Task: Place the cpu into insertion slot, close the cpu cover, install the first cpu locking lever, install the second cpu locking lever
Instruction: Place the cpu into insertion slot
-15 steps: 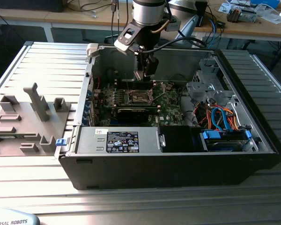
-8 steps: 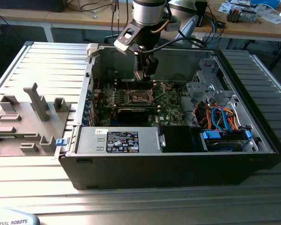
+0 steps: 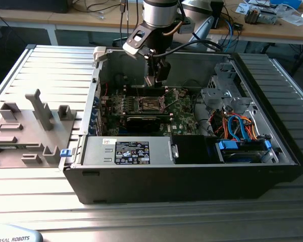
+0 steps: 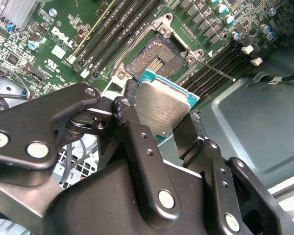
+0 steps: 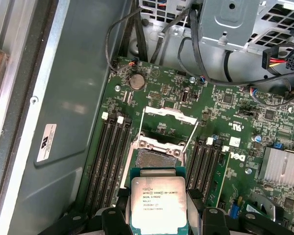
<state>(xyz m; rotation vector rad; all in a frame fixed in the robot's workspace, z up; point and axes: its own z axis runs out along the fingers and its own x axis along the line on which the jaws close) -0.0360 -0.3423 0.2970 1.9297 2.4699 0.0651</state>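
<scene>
Silver-grey metal catches the eye first: one cpu (image 4: 164, 110) (image 5: 158, 203), pinched flat between the two black fingers (image 4: 137, 142) of the gripper (image 4: 161, 116) (image 5: 159, 216). The fingers are closed in on opposite edges of the chip and leave both of them in sight. The first wrist view cuts off the chip's lower edge. It hangs in the air just above the green board, near the single insertion slot (image 4: 154, 61) (image 5: 157, 159), not touching it.

The slot lies bare, its dark centre showing. The cpu cover (image 5: 169, 112) stands raised at the slot's far side, seen nearly edge-on, so its window is hard to make out. Two thin wire levers (image 5: 188, 138) rise beside it.

Two banks of memory slots (image 5: 110, 161) flank the socket; I cannot count them surely.

From the exterior view the gripper (image 3: 156, 75) reaches down into one open computer case (image 3: 182, 176), over the slot (image 3: 150, 105); the chip is too small to pick out there.
</scene>
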